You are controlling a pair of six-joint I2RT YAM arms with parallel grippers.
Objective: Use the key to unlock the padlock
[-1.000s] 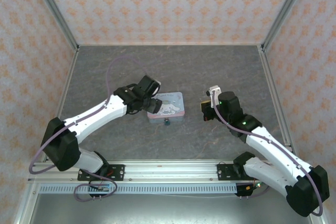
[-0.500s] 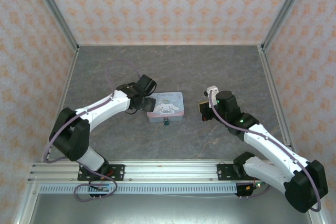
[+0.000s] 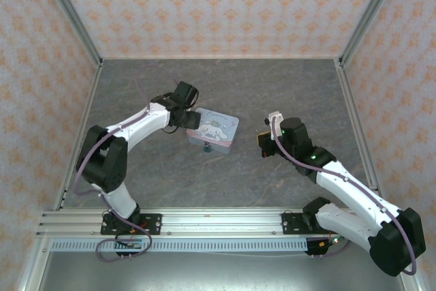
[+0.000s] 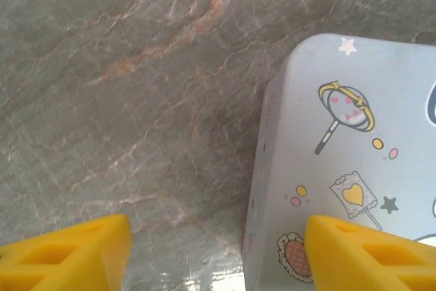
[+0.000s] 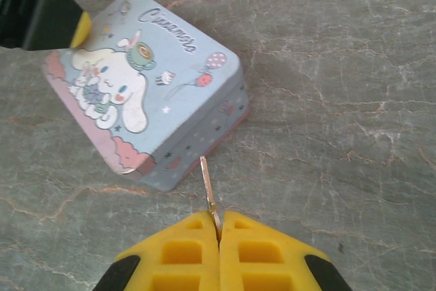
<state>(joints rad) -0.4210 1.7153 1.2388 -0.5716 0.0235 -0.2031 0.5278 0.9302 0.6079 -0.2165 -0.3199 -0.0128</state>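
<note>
Padlock (image 3: pixel 207 148) lies at the near edge of the tin (image 3: pixel 216 127) on the worktop (image 3: pixel 272 93), so the right claw (image 5: pixel 219 226), clenched on the key (image 5: pixel 208 189), should square its tip first, with the left claw (image 4: pixel 216 243), released, straddling a tin corner.

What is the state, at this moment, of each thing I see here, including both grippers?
tin: lid shut, lying on the table.
padlock: at the tin's near side; too small to tell whether it is locked.
key: pinched at one end, tip pointing toward the tin.
left gripper: open, at a corner of the tin.
right gripper: shut on the key.
</note>
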